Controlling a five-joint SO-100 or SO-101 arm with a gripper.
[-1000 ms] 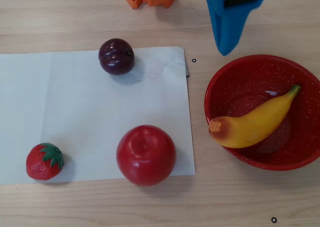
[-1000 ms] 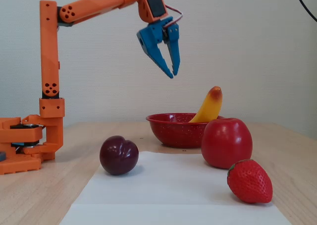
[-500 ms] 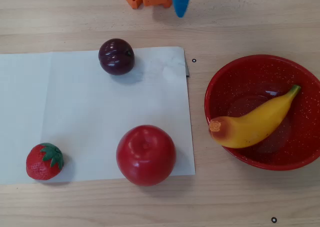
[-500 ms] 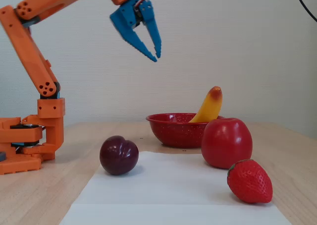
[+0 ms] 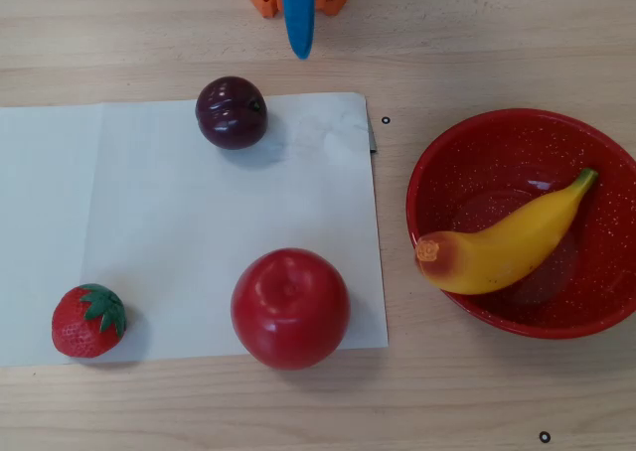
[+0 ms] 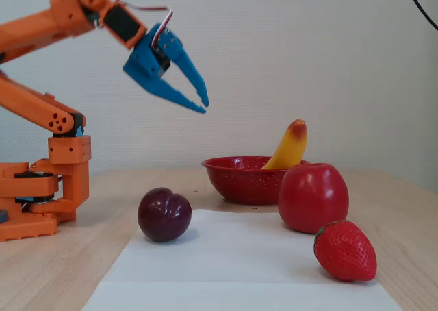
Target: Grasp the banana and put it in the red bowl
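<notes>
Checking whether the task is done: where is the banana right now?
In the overhead view, the banana lies inside the red bowl at the right, blunt end over its left rim.

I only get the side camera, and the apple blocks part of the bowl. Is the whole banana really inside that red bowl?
Observer: Mostly. From overhead, the banana lies across the red bowl, its orange-brown end poking over the rim toward the paper.
Operator: Is that plum on the paper?
Observer: Overhead, the plum straddles the top edge of the white sheet, partly on bare wood.
Operator: And the claw, is it above the bowl?
Observer: No. Overhead, the gripper shows at the top edge, above the plum's side and well left of the bowl.
</notes>
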